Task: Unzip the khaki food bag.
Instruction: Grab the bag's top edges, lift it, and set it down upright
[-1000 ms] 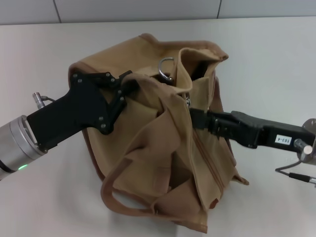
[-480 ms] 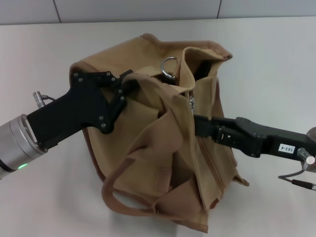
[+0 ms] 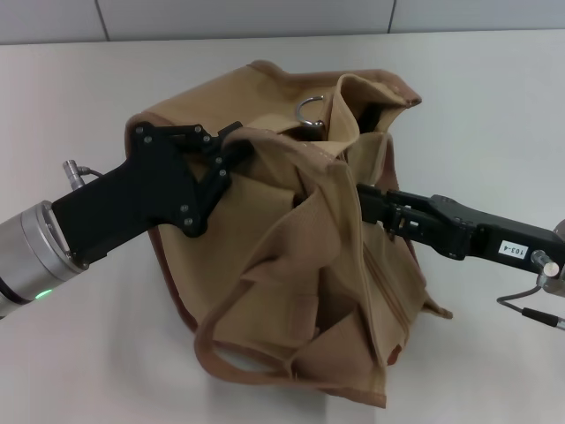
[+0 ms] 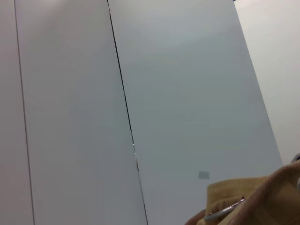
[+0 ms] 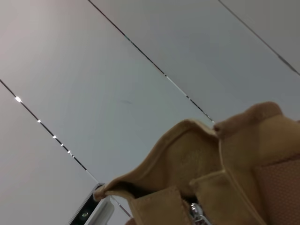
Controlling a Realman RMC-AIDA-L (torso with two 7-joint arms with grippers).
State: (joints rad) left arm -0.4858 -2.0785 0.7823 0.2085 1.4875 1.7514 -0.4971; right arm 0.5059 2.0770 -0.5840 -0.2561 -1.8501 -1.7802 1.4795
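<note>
The khaki food bag (image 3: 265,256) lies tilted on the white table, its top opening turned to the far right. My left gripper (image 3: 231,148) is shut on the bag's top edge at the near left of the opening. My right gripper (image 3: 362,201) reaches in from the right at the zip line, its tips half hidden behind a fabric fold. It is open near the metal zipper pull (image 5: 198,216), which shows close up in the right wrist view. The opening gapes behind a metal ring (image 3: 309,111). The left wrist view shows only a corner of the bag (image 4: 253,201).
The white table (image 3: 494,106) spreads all around the bag, with a tiled wall (image 3: 265,16) behind it. One strap handle (image 3: 238,358) loops out toward the front edge. A cable (image 3: 530,314) hangs off my right wrist.
My right gripper has drawn to the right and slightly away from me. The bag's mouth has spread wider and the bag has shifted right. The left gripper has held its place.
</note>
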